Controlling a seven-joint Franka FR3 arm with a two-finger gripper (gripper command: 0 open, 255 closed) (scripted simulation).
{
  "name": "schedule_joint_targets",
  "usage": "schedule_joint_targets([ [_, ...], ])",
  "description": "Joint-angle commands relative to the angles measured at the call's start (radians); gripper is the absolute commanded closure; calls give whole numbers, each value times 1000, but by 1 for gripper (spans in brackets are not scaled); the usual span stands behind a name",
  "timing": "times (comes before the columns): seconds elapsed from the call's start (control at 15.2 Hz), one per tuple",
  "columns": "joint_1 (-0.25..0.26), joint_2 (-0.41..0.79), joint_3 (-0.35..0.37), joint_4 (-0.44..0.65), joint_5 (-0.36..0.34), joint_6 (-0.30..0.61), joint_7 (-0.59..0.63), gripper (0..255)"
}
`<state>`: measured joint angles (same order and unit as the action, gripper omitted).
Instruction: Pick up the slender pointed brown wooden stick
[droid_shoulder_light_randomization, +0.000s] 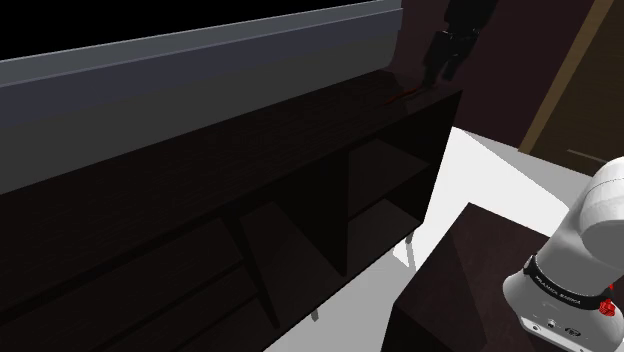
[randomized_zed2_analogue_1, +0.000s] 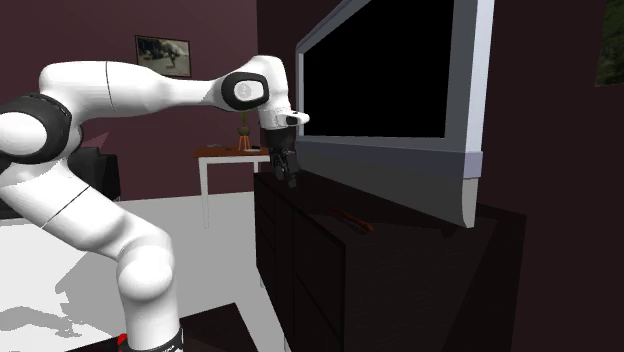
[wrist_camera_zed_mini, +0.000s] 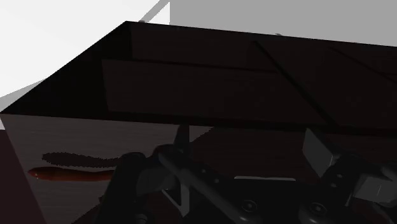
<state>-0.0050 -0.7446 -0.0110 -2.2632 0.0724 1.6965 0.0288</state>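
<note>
The slender reddish-brown stick (droid_shoulder_light_randomization: 400, 95) lies flat on the dark cabinet top (droid_shoulder_light_randomization: 250, 140), close to its end and in front of the TV. It also shows as a thin brown sliver (randomized_zed2_analogue_1: 353, 220) in the second exterior view, and beside the fingers with its shadow (wrist_camera_zed_mini: 67, 173) in the wrist view. My black gripper (droid_shoulder_light_randomization: 443, 62) hangs a little above the cabinet's end corner, short of the stick and not touching it (randomized_zed2_analogue_1: 289, 178). Its fingers (wrist_camera_zed_mini: 182, 162) stand apart, so the gripper (wrist_camera_zed_mini: 251, 159) is open with nothing between them.
A large flat TV (randomized_zed2_analogue_1: 400, 90) with a grey frame stands along the back of the cabinet, just behind the stick. The cabinet has open shelves (droid_shoulder_light_randomization: 330, 220) below. A small white side table (randomized_zed2_analogue_1: 225, 155) stands beyond the cabinet's end. My dark stand (droid_shoulder_light_randomization: 470, 290) sits at lower right.
</note>
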Motion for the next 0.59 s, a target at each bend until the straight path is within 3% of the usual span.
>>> schedule_joint_targets([
  [0.0, 0, 0, 0, 0, 0, 0, 0, 0],
  [0.53, 187, 118, -313, 56, -168, 56, -853, 0],
])
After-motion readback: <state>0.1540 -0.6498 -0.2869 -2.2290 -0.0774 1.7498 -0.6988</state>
